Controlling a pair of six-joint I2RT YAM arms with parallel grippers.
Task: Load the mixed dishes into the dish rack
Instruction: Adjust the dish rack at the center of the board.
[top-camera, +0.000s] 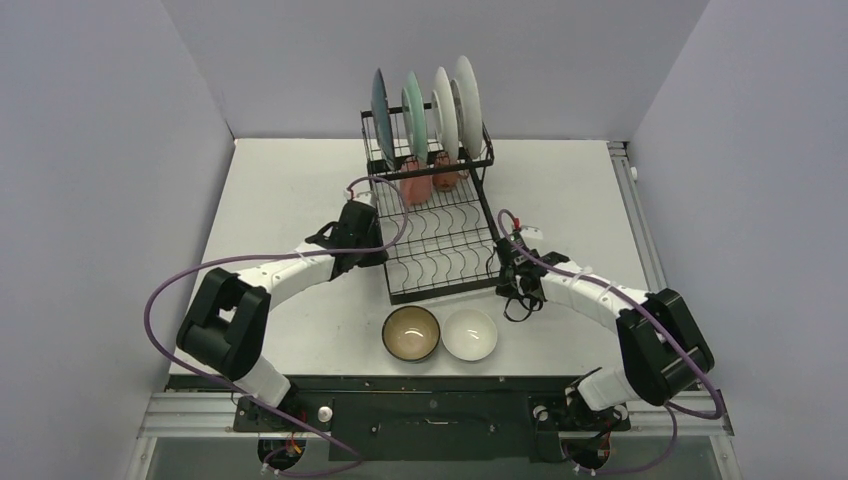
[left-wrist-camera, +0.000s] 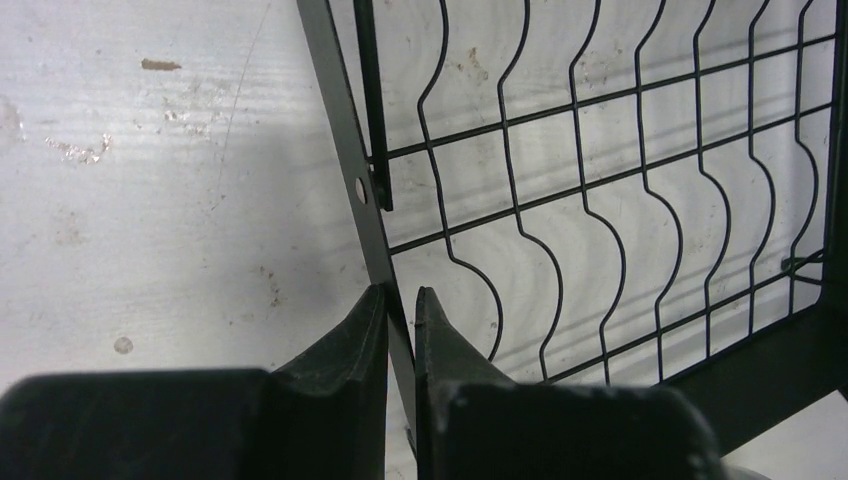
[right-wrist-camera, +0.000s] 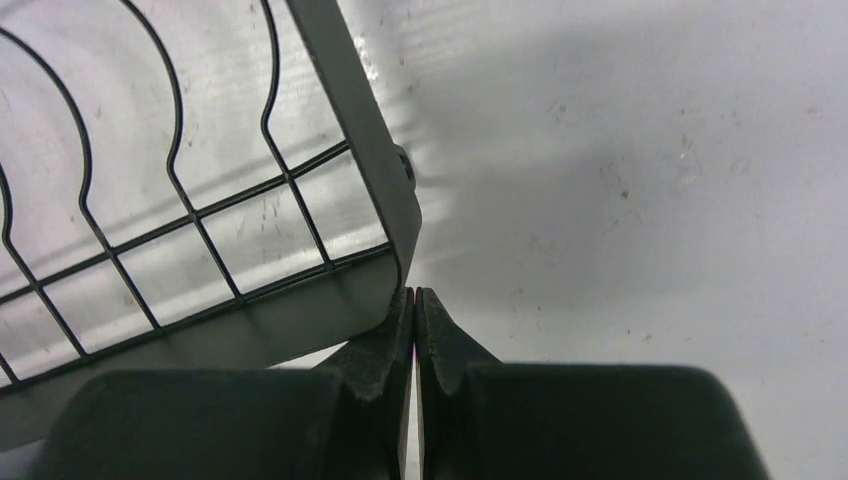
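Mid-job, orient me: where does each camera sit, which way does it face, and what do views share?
Top external: above and behind the robot, looking down at table, dish rack, left arm, right arm.
Left wrist: looks along the left gripper, shut on the rack's left rail.
Right wrist: looking along the right gripper, shut at the rack's near right corner.
Shared: all show the rack's grid tray.

The dish rack (left-wrist-camera: 340, 120) is made of thin metal wire and flat bar, coated in smooth, matt black. The table (left-wrist-camera: 150, 200) is seen as a matt white surface, scuffed and speckled with small stains. The brown bowl (top-camera: 411, 333) and small white bowl (top-camera: 470, 333) are glazed and glossy. The left gripper (left-wrist-camera: 401, 292) is moulded in dull, slightly grainy black plastic.
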